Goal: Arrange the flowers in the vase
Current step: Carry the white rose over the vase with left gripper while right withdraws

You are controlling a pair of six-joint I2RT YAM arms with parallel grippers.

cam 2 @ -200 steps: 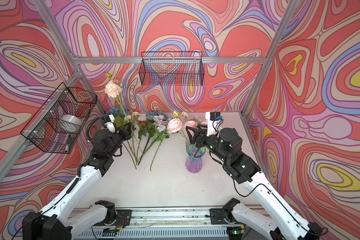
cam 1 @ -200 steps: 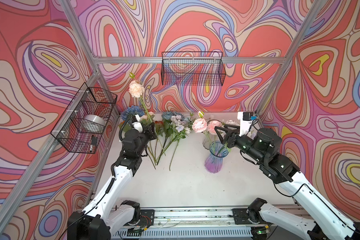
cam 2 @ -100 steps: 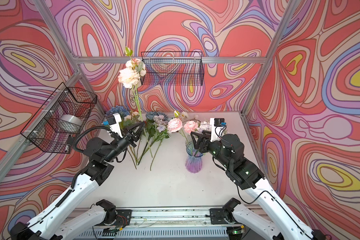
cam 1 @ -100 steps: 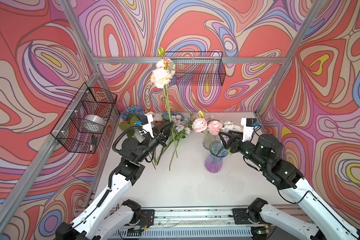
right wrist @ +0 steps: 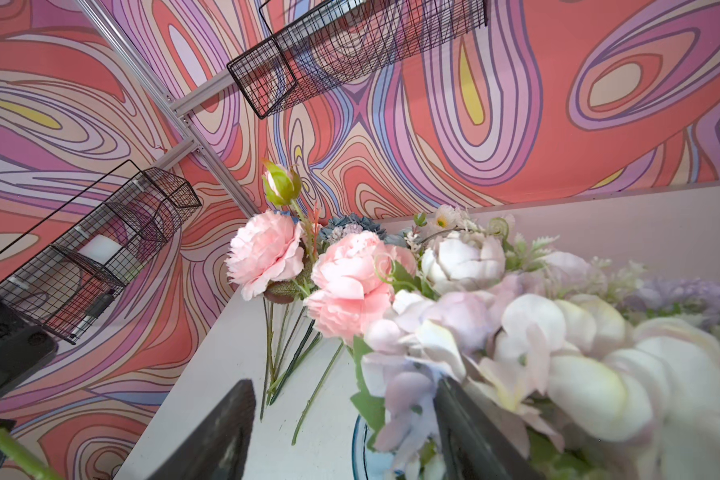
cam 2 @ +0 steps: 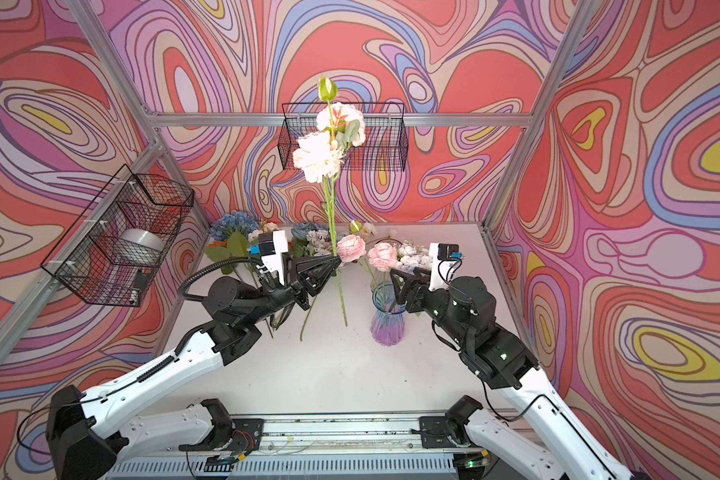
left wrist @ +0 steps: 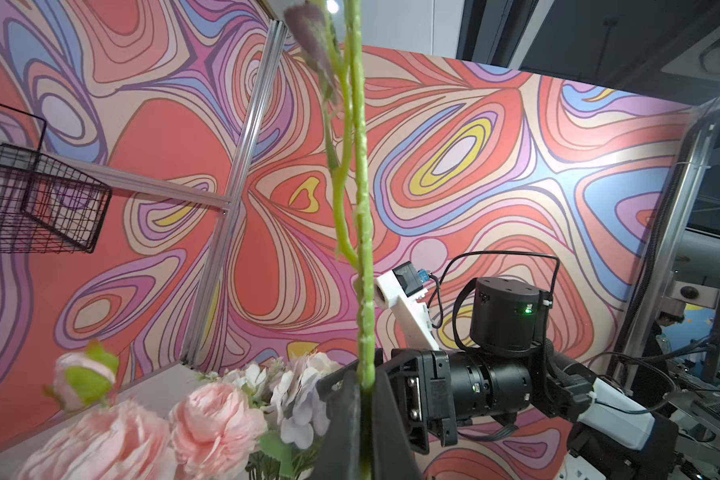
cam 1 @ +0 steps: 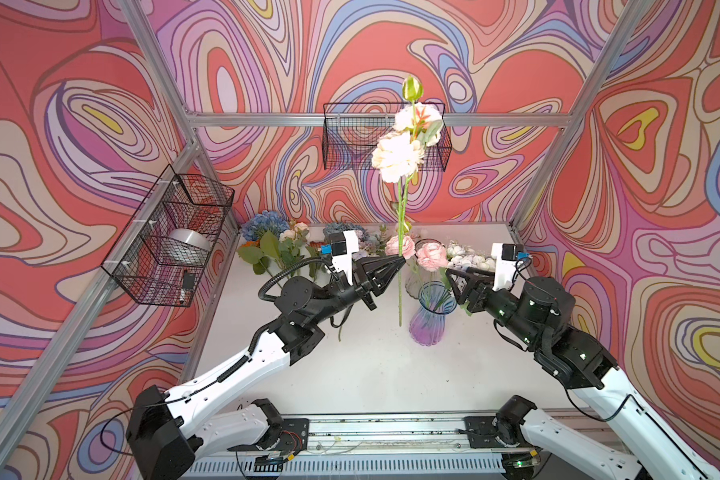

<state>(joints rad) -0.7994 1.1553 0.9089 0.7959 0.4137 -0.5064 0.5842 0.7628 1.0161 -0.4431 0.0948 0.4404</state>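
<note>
My left gripper (cam 1: 400, 259) (cam 2: 336, 262) (left wrist: 364, 386) is shut on the green stem (left wrist: 364, 249) of a tall flower with cream-peach blooms (cam 1: 395, 160) (cam 2: 319, 160). It holds the flower upright, with the stem's lower end hanging above the table just left of the vase. The blue-to-purple glass vase (cam 1: 427, 328) (cam 2: 385, 328) (right wrist: 360, 449) holds pink roses (cam 1: 431, 255) (right wrist: 350, 282) and a pale lilac-white cluster (cam 1: 466, 257) (right wrist: 495, 324). My right gripper (cam 1: 454, 276) (cam 2: 395, 276) (right wrist: 341, 415) is open beside the vase's rim, among those blooms. More flowers (cam 1: 275, 241) (cam 2: 233, 232) lie at the back left of the table.
A black wire basket (cam 1: 171, 237) on the left wall holds a silver roll (cam 1: 190, 241). Another wire basket (cam 1: 385, 137) hangs on the back wall, right behind the raised blooms. Loose stems (right wrist: 275, 357) lie on the white table (cam 1: 371, 374) left of the vase.
The left arm has lifted the cream-peach flower away from the pile and carried it right, close to the vase, stem now vertical. The right gripper stays open by the vase.
</note>
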